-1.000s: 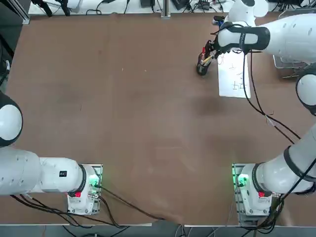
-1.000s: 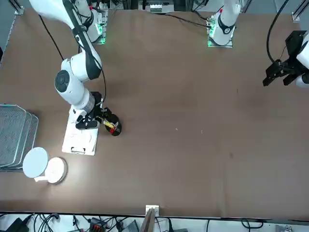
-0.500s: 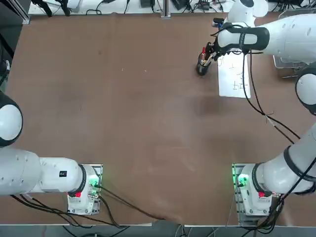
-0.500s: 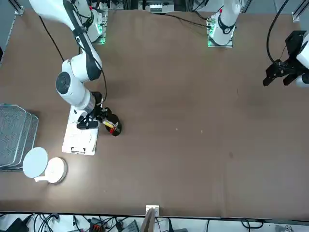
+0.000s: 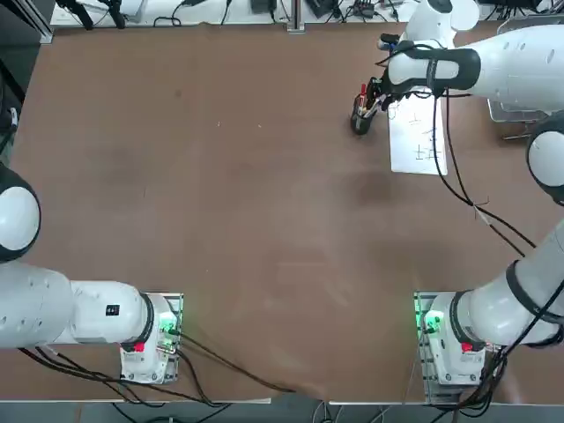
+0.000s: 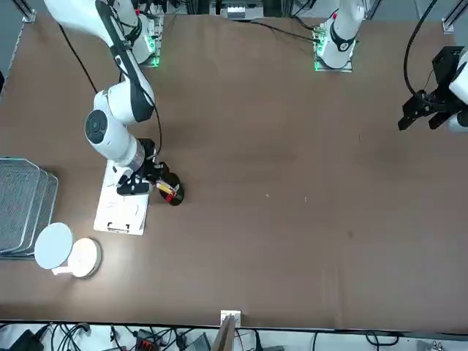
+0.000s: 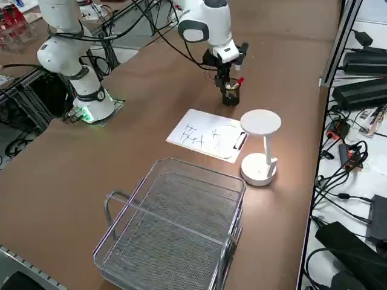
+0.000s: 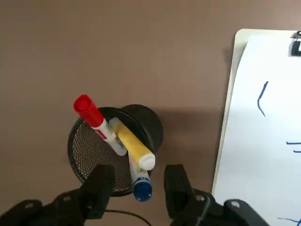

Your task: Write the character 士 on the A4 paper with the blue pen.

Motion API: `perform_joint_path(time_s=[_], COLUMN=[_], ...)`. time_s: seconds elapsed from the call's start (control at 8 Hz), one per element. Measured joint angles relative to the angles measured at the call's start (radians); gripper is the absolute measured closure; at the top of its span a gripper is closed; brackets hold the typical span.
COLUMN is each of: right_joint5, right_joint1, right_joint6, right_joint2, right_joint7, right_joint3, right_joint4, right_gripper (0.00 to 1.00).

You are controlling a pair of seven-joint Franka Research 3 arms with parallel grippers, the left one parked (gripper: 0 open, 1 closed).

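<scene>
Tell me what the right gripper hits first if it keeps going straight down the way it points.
Probably the blue pen: its cap sits between the right gripper's open fingers, sticking out of the black mesh cup. Depth is unclear, so the cup's rim could come first.

Brown table [image 8: 141, 42] all round. Black mesh pen cup [image 8: 89, 150], fine grid showing on its wall. Inside, a red-topped pen [image 8: 91, 117] with a white barrel, a yellow pen [image 8: 131, 146] (white tip), and the blue pen [image 8: 141, 186], blue cap up. Black right gripper [image 8: 138, 186] fingers either side. White A4 paper [image 8: 268, 141], thin blue strokes on it.
</scene>
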Motion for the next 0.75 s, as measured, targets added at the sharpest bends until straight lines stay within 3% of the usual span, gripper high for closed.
perform_joint_path(time_s=[0.75], right_joint5=[0.044], right_joint1=[0.0], right_joint6=[-0.001], right_joint2=[0.0], right_joint7=[0.001], right_joint3=[0.0], right_joint4=[0.0], right_gripper=[0.4])
